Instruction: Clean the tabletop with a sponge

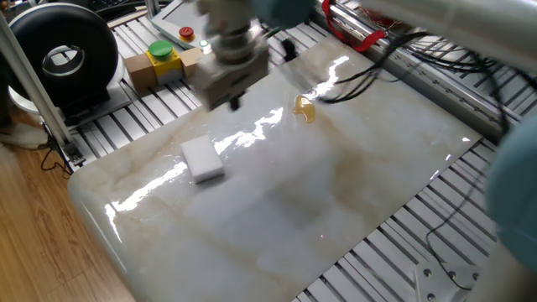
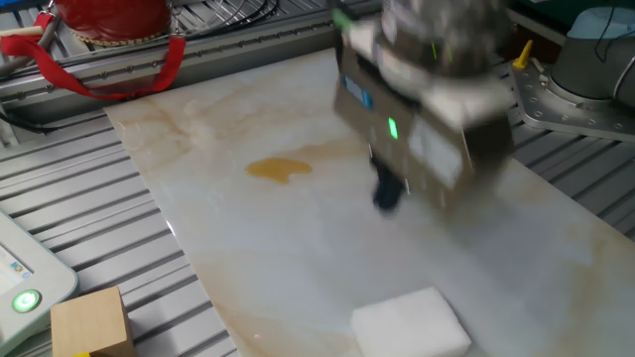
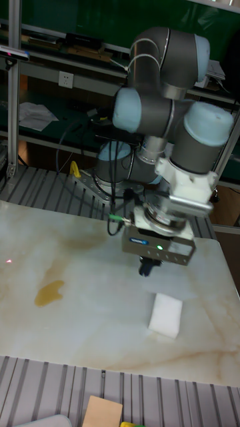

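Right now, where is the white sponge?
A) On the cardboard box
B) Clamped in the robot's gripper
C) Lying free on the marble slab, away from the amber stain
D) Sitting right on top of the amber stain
C: the sponge lies flat on the tabletop, apart from the amber stain, with the gripper above the slab and not on it.

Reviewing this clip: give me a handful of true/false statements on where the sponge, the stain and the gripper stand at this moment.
1. The sponge lies flat on the tabletop. True.
2. The gripper holds the sponge. False: it hangs above the slab, apart from the sponge.
3. The amber stain is already wiped away. False: it shows on the marble.
4. The sponge covers the stain. False: they lie well apart.
5. A cardboard box with a yellow-green button sits off the slab on the ribbed frame. True.
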Available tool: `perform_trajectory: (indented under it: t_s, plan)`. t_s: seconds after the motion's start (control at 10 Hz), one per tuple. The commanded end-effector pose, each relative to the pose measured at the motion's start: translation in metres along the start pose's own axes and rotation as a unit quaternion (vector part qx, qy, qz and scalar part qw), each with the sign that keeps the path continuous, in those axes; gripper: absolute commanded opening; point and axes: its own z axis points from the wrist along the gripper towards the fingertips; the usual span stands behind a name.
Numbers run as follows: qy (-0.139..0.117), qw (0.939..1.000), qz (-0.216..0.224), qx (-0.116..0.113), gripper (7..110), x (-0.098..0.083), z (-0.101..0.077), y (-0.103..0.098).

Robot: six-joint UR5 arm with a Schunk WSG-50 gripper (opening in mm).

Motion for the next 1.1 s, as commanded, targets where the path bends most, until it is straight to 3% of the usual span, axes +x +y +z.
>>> perform_trajectory:
  t_s: [0.0, 0.3, 0.5, 0.7, 0.8, 1.0]
  plan:
    - [-0.001, 0.9987, 0.043, -0.028, 7, -0.023, 0.024, 0.059]
    - [-0.006, 0.9942, 0.091, -0.057, 7, -0.036, 0.048, 0.102]
    - [-0.023, 0.9938, 0.097, -0.049, 7, -0.046, 0.052, 0.098]
    - [-0.007, 0.9919, 0.121, -0.039, 7, -0.036, 0.055, 0.091]
    - [-0.002, 0.9916, 0.129, -0.015, 7, -0.031, 0.056, 0.076]
    - [0.017, 0.9902, 0.139, 0.0, 7, -0.015, 0.057, 0.066]
